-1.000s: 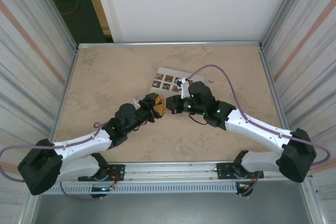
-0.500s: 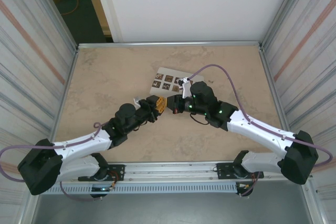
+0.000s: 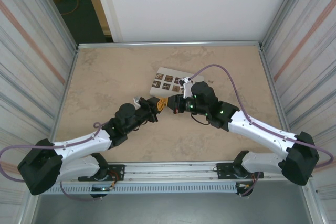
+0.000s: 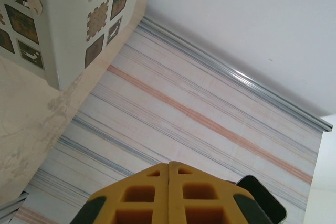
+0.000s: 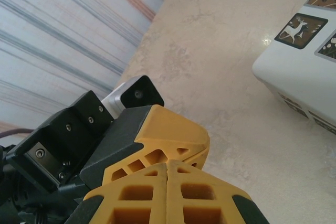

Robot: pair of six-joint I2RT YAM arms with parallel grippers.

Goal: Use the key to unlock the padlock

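Status: left gripper (image 3: 160,104) has closed from partly open to fingers flush, nothing discernible between them. The right gripper (image 3: 171,104) is likewise shut, close against the left's tips, with the white patterned box (image 3: 169,80) just beyond. Location of the padlock cannot be told; any grip on it is unconfirmed.

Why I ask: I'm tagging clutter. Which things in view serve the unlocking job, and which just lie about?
For the job: left tool, shut; right tool, shut; their tips are close together.
Also for the job: white box with patterned squares, resting on the marbled table.
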